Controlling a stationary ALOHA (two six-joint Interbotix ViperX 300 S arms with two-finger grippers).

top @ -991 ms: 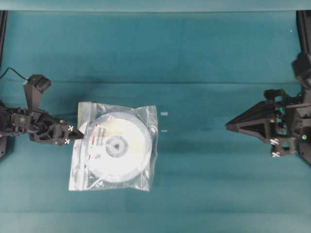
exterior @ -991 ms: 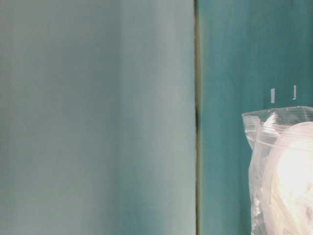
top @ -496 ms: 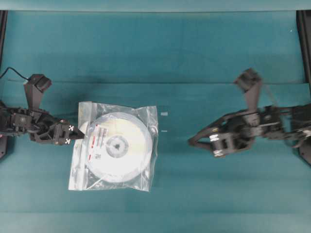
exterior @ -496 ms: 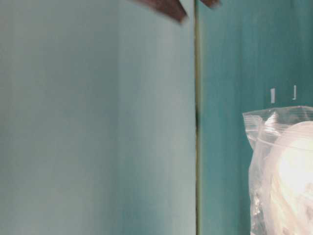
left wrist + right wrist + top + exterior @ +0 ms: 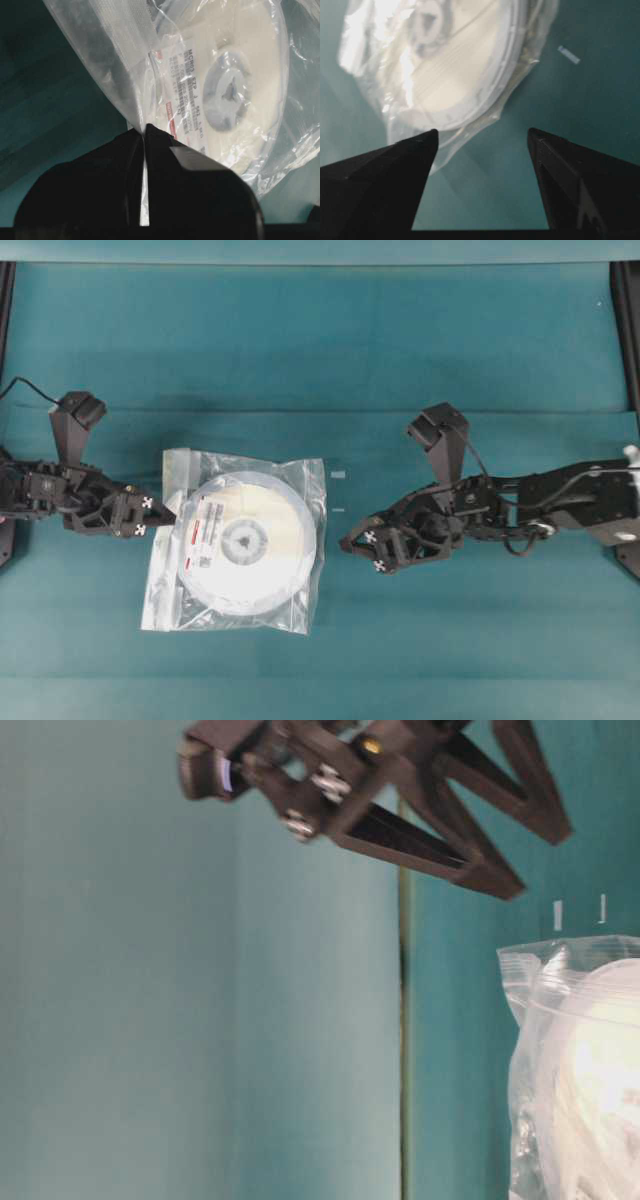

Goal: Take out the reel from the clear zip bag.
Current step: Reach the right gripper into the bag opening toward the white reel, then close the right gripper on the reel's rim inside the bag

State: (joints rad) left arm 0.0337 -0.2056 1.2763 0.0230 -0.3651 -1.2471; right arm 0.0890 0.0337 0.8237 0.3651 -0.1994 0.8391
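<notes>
While the left gripper sits at the left edge of the clear zip bag, its jaws are pressed together on a pinch of the bag's film; the left wrist view shows the plastic drawn into the thin slit between the two black fingers. Bag lies flat on the teal table, left of centre in the overhead view. Reel is fully inside the bag, white disc with grey hub facing up, its label with the red mark toward the left gripper's side.

Right gripper has its jaws spread wide and holds nothing. It points toward the bag's right edge and is near it but apart; a strip of bare table shows between the fingertips and the plastic. From the right wrist view the bag and reel lie ahead of the jaws and offset toward the left finger, not between the two fingers.

Two small pale marks sit on the table just beside the bag's upper right corner
</notes>
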